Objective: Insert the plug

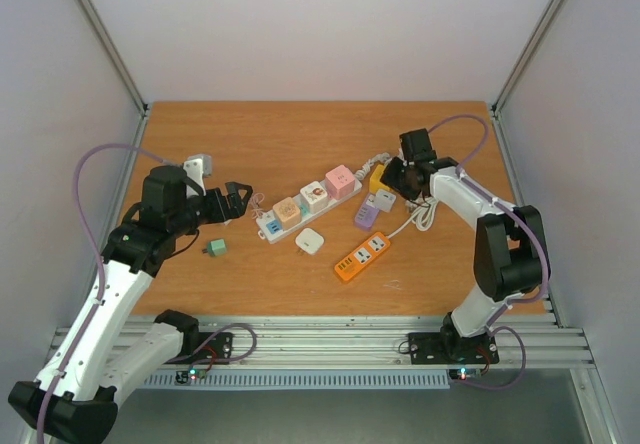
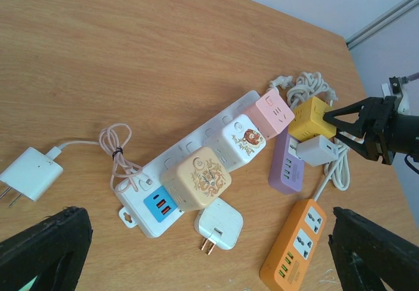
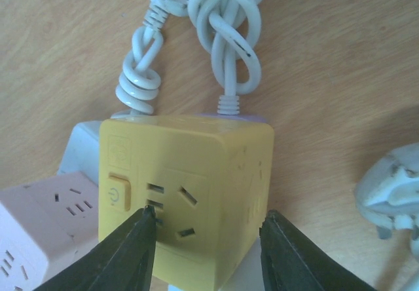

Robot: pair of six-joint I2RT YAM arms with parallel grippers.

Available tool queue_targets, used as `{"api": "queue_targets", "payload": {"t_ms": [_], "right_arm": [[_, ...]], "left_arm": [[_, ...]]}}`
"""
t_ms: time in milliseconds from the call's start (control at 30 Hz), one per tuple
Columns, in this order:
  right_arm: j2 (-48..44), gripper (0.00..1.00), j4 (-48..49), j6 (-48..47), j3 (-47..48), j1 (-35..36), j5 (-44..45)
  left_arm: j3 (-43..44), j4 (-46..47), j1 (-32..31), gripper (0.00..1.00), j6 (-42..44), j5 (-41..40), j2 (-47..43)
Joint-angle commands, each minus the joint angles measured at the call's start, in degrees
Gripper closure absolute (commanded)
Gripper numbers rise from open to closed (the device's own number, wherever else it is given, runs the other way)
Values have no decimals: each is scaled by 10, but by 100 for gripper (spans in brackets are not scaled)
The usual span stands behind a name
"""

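Note:
A white two-prong plug (image 1: 310, 241) lies loose on the table beside the white power strip (image 1: 268, 228); in the left wrist view the plug (image 2: 219, 224) lies just off the strip (image 2: 141, 206) below a tan cube (image 2: 196, 178). My left gripper (image 1: 236, 200) is open and empty, above the strip's left end; its fingers (image 2: 46, 252) frame the plug. My right gripper (image 3: 209, 217) is open, jaws on either side of a yellow cube socket (image 3: 186, 193), which also shows from above (image 1: 377, 176).
The strip carries tan, white (image 1: 314, 196) and pink (image 1: 341, 180) cubes. A purple strip (image 1: 367, 214), a white cube (image 1: 385, 200), an orange strip (image 1: 362, 257) and knotted white cable (image 3: 226, 35) lie nearby. A green plug (image 1: 216, 249) and a white charger (image 2: 29, 173) lie left.

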Motion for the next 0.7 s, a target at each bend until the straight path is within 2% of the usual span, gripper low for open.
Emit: {"api": "queue_targets", "payload": {"t_ms": [0,233,467,567,667], "right_arm": [[24,57,-34,15,-63,-3,3],[30,62,-6,53,-135,-9,-8],[39,69,29,83,-165,-20,-33],[25,66,28,60,-149,-20,-27],[-4,59,13,11,-101,-20,-24]], "left_arm": [[-2,23,3,1,4,5,1],[-3,22,3,1,2,9,2],[-3,20,3,1,0,16,3],[-3,19,3,1,-1,19,4],[-2,20,3,1,0,24,7]]}}
